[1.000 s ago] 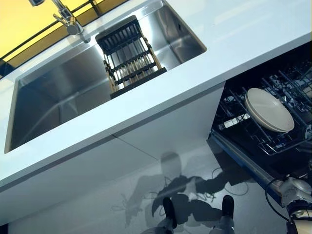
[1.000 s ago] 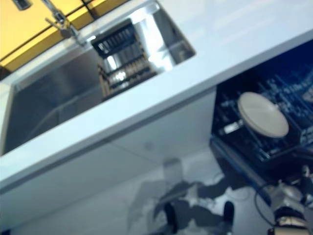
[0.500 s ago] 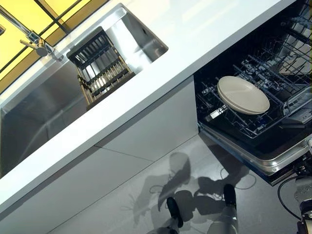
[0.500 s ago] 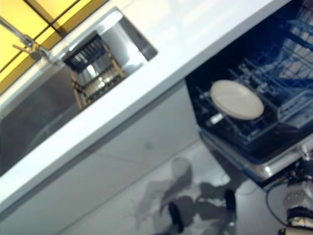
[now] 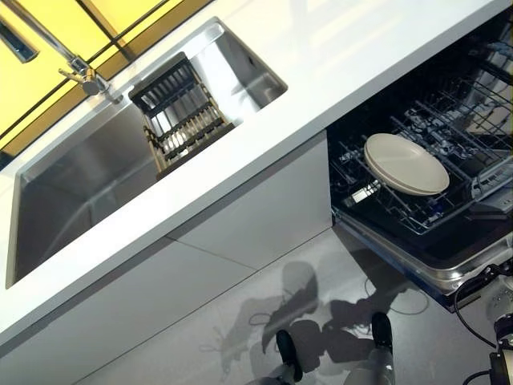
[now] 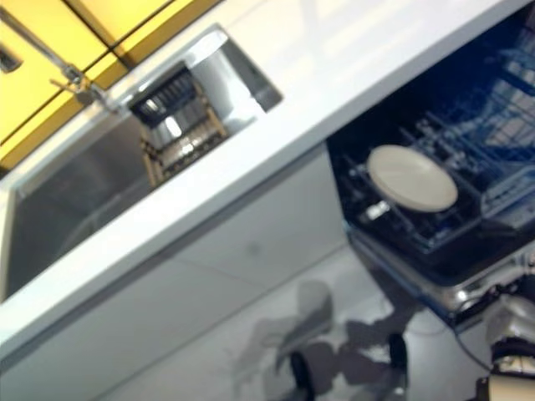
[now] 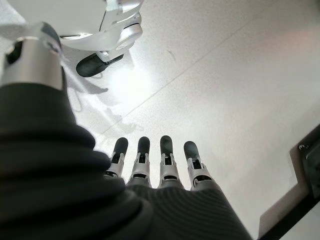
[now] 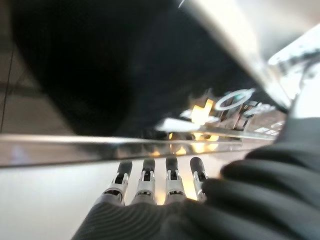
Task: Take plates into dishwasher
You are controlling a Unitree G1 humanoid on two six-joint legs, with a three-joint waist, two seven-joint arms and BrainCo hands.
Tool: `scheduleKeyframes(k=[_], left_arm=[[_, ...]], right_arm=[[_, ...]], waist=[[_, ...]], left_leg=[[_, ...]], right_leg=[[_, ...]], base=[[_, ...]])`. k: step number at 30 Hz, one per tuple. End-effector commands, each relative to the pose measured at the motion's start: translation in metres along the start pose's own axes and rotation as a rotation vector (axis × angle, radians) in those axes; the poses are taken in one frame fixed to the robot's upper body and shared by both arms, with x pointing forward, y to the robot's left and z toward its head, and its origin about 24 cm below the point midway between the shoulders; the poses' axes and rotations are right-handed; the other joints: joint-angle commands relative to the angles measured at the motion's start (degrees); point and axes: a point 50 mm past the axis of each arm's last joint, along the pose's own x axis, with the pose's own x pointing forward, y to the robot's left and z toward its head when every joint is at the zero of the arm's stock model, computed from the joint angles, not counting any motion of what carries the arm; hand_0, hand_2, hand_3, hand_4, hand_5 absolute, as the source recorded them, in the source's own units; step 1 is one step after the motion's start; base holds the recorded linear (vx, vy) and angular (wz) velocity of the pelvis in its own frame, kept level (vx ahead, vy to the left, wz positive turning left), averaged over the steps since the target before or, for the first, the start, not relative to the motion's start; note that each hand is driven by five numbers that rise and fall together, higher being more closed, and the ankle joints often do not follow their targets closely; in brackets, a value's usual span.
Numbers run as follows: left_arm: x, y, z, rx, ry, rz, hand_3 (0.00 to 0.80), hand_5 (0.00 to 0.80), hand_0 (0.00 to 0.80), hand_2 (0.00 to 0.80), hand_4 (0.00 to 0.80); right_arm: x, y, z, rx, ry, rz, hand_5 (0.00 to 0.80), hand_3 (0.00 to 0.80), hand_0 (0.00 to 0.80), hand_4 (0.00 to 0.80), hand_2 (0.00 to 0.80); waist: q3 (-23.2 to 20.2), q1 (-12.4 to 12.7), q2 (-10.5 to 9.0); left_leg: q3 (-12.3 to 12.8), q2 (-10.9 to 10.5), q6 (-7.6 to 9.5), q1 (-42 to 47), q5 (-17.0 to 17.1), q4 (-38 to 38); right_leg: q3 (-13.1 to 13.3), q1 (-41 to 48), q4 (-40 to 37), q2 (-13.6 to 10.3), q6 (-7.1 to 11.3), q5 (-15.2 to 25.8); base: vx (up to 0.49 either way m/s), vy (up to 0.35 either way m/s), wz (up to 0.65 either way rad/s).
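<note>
Plates, two cream round ceramic ones (image 5: 406,164), lie stacked in the dark wire lower rack of the open dishwasher (image 5: 449,210), well apart from both hands. The left hand (image 7: 155,165) hangs over the pale floor with straight fingers, holding nothing. The right hand (image 8: 160,185) is likewise empty and straight-fingered, close to the dishwasher's shiny steel door edge. The steel sink (image 5: 72,184) in the white surface (image 5: 337,56) holds only a dark slatted drying rack (image 5: 180,108), seemingly empty. Loading looks finished; next would likely be pushing the rack in and shutting the door
</note>
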Motion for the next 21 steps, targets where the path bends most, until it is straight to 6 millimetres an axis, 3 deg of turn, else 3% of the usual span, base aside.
scheduleKeyframes(k=[1,4,8,16,20,21], left_arm=[[-0.002,0.021,-0.005,0.077,0.077,0.053,0.0,0.0,0.0,0.0,0.0],[-0.002,0.019,-0.004,0.101,0.076,0.048,0.0,0.0,0.0,0.0,0.0],[-0.001,0.014,-0.003,0.126,0.079,0.034,0.0,0.0,0.0,0.0,0.0],[0.001,0.012,0.002,0.133,0.089,0.02,0.0,0.0,0.0,0.0,0.0],[0.0,0.013,-0.001,0.133,0.104,0.023,0.0,0.0,0.0,0.0,0.0],[0.0,0.013,-0.001,0.135,0.105,0.023,0.0,0.0,0.0,0.0,0.0]], right_arm=[[0.0,-0.011,0.024,-0.1,-0.02,-0.327,0.0,0.0,0.0,0.0,0.0],[-0.003,-0.025,0.025,-0.125,-0.018,-0.575,0.0,0.0,0.0,0.0,0.0],[-0.006,-0.024,0.018,-0.114,0.042,-0.611,0.0,0.0,0.0,0.0,0.0],[-0.009,-0.024,-0.014,-0.241,0.14,-0.609,0.0,0.0,0.0,0.0,0.0],[-0.012,-0.026,-0.019,-0.307,0.085,-0.663,0.0,0.0,0.0,0.0,0.0],[-0.013,-0.026,-0.015,-0.341,0.001,-0.709,0.0,0.0,0.0,0.0,0.0]], waist=[[-3.58,4.16,-0.89],[-3.89,4.69,-0.45],[-4.54,5.24,0.06],[-5.19,5.39,-0.08],[-5.33,5.3,-0.19],[-5.37,5.29,-0.29]], left_leg=[[0.5,-0.8,-2.38,1.29,-4.45,1.77],[0.07,-0.99,-2.24,1.08,-4.57,1.9],[-0.37,-1.33,-2.03,1.02,-5.02,2.26],[-0.46,-1.43,-1.8,0.69,-5.26,2.52],[-0.52,-1.39,-1.75,0.97,-5.29,2.46],[-0.45,-1.3,-1.8,0.99,-5.25,2.34]], right_leg=[[4.07,-5.54,9.54,-0.78,-0.9,-3.66],[3.96,-5.46,9.68,-0.99,-0.81,-3.79],[3.81,-5.13,9.68,-1.34,-0.82,-4.12],[3.96,-5.25,9.48,-1.36,-0.92,-4.15],[4.14,-4.98,9.41,-1.24,-0.99,-4.2],[4.01,-5.02,9.47,-1.26,-0.94,-4.16]], base=[[-0.008,-0.008,0.07],[0.002,-0.005,0.08],[0.029,0.016,0.11],[0.017,0.002,0.03],[0.011,0.001,0.01],[0.0,0.0,0.0]])
